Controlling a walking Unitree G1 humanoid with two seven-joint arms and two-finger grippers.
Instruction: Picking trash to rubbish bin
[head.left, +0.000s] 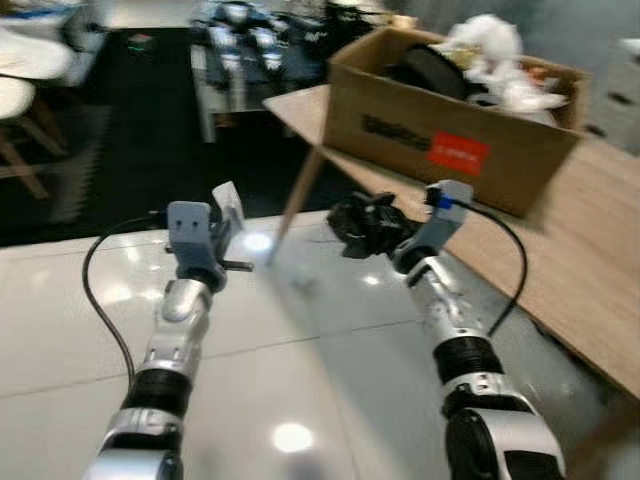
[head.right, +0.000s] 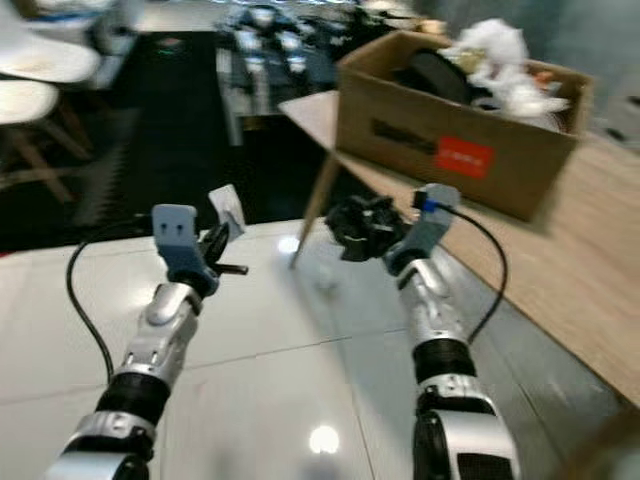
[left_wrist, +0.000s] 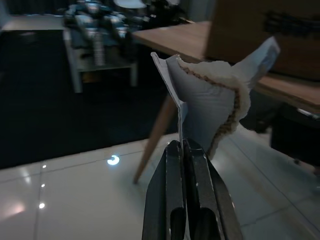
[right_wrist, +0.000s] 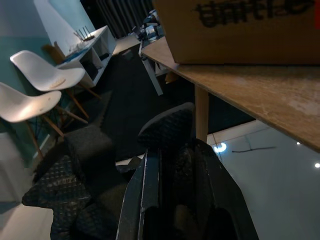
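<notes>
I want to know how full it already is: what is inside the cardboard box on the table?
Inside the cardboard box, crumpled white paper pokes above the rim beside a dark rounded item. The walls hide everything lower.

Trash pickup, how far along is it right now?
Done: the brown cardboard box on the wooden table already holds white crumpled trash. In hand: the left gripper pinches a torn white paper scrap, and the right gripper clamps black textured foam. Left: dropping both in.

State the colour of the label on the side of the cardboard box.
The label on the cardboard box is red, clearest in the left eye view.
</notes>
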